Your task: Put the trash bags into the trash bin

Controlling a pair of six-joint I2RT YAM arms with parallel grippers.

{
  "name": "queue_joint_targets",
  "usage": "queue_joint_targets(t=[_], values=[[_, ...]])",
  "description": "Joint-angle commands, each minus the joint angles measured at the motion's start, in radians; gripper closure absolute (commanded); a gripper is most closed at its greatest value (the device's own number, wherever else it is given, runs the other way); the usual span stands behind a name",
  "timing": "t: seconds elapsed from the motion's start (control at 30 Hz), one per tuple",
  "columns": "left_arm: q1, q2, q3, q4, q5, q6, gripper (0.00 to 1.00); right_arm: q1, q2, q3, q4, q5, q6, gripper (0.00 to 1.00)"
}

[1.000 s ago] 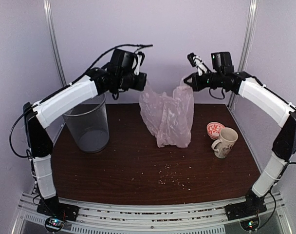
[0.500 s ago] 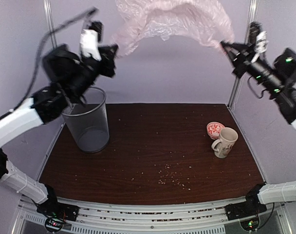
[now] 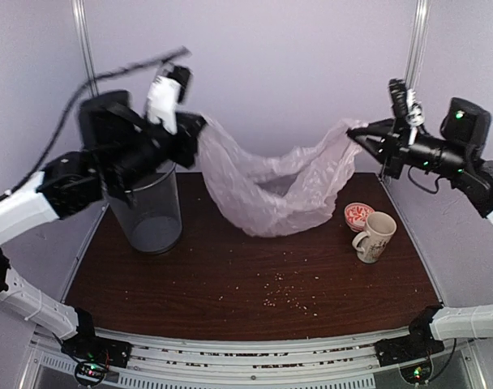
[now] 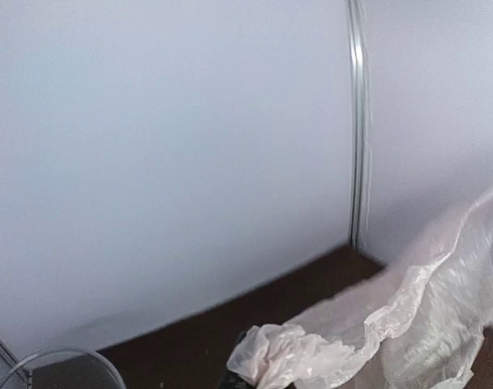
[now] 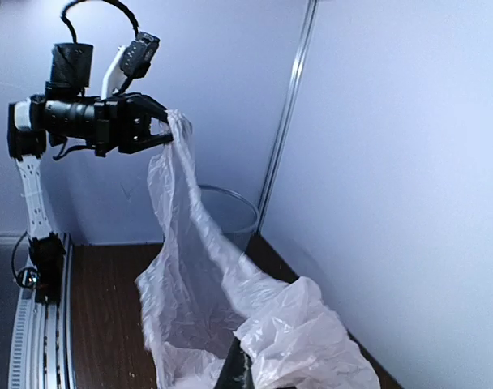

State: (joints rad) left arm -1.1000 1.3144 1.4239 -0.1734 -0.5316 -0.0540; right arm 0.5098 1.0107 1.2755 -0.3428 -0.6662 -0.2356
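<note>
The trash bag [image 3: 267, 194] hangs between my left gripper [image 3: 199, 130] and my right gripper [image 3: 356, 136], over the table's [image 3: 230, 275] far middle. The trash bin [image 3: 149, 215] stands far left. The mug [image 3: 376, 237] sits right, with a small dish [image 3: 358, 214] just behind it.

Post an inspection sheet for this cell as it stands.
Surface: dark wood table, crumbs scattered near the middle.
Job's things: bag strung between both grippers, sagging mid-span, outside the bin; bin upright at left.
Clutter: mug and small red-patterned dish side by side at right.
Grippers: left gripper shut on bag; right gripper shut on bag.
Cables: black cable arcing above the left arm.
Surroundings: pale walls, metal pole at each back corner.
</note>
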Motion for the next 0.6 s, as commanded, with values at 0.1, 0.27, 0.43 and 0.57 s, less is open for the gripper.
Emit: queue_joint_targets(t=[0.1,0.27,0.43,0.57], values=[[0.018,0.032,-0.019,0.005,-0.041,-0.015,1.00,-0.007,0.069,-0.027,0.057,-0.009,0.160,1.00],[0.127,0.140,0.013,-0.091,0.099,-0.132,1.00,-0.011,0.138,-0.071,0.102,0.127,0.177,1.00],[0.258,0.287,0.080,-0.101,0.266,-0.206,1.00,-0.036,0.302,-0.088,0.162,0.246,0.168,1.00],[0.317,0.431,0.304,-0.166,0.297,-0.181,1.00,-0.099,0.487,0.075,0.136,0.299,0.200,1.00]])
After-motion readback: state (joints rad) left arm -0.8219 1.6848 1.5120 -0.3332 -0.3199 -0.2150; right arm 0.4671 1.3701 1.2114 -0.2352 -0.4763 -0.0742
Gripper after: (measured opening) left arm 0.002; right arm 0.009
